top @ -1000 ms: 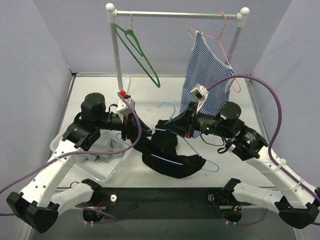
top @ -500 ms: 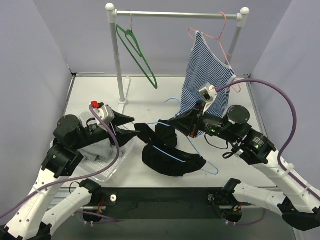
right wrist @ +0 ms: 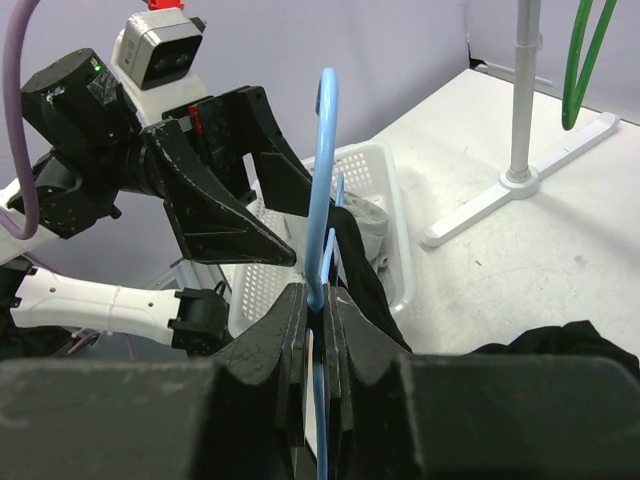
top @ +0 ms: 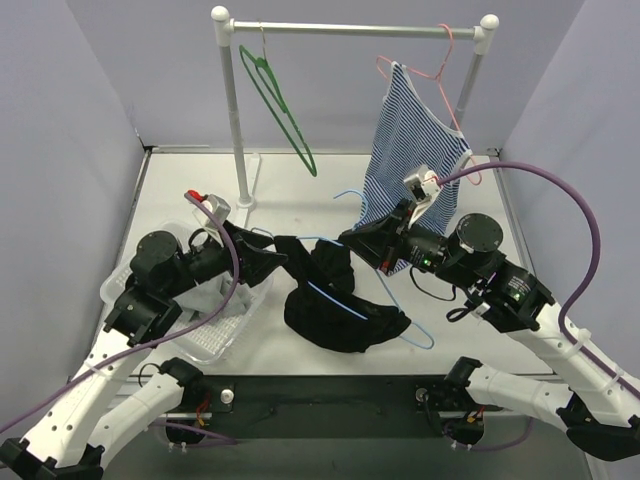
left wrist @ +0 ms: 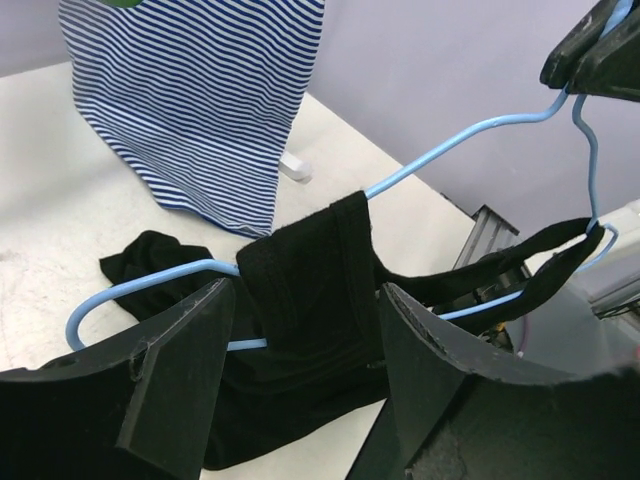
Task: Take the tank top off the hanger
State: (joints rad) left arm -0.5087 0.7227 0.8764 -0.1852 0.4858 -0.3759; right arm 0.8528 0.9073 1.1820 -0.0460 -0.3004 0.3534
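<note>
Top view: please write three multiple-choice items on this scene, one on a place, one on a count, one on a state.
1. Where does the striped top hang?
A. on the green hanger
B. on the pink hanger
C. in the basket

2. How many hangers are in view?
A. two
B. three
C. four

3. The right gripper is:
A. open
B. shut on the striped top
C. shut on the blue hanger

Key: 1 B, it drapes from the pink wire. 2 B, green, pink and blue. 3 C, the right wrist view shows it clamping the blue wire.
</note>
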